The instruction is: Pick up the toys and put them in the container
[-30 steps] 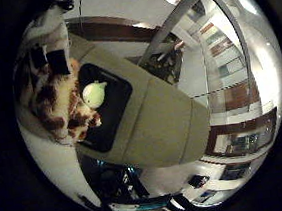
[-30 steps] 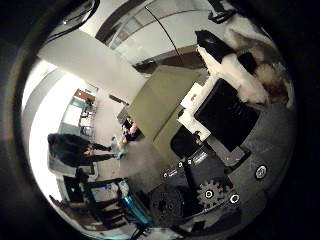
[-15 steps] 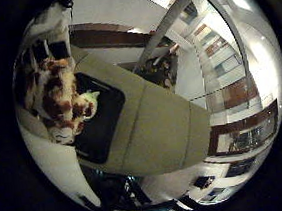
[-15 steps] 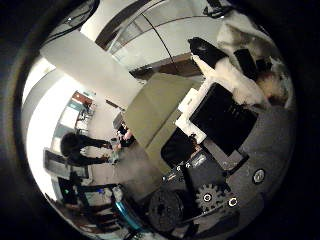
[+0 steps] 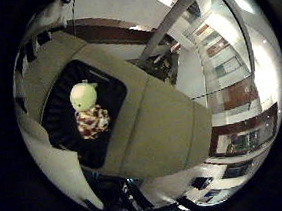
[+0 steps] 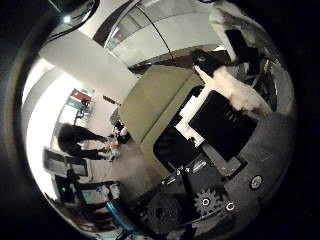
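Observation:
A black container [image 5: 113, 90] stands on the olive table [image 5: 158, 129], some way below my palm. In it lie two toys that touch each other: a round light-green toy [image 5: 83, 96] and a brown-and-white patterned plush toy [image 5: 93, 123]. My hand [image 6: 234, 89] hangs above the container with its white and black fingers spread out straight at the edge of the thumb side view. Nothing is between the fingers.
The table's edges drop to the room's floor [image 6: 125, 165] on the side away from the container. The hand's geared body [image 6: 205, 202] fills one side of the thumb side view. A wide white pillar [image 6: 85, 65] stands beyond the table.
The patterned plush toy was close to the palm between my fingers; it now lies in the container beside the green toy. The fingers have opened and the palm sits about as high above the table as before.

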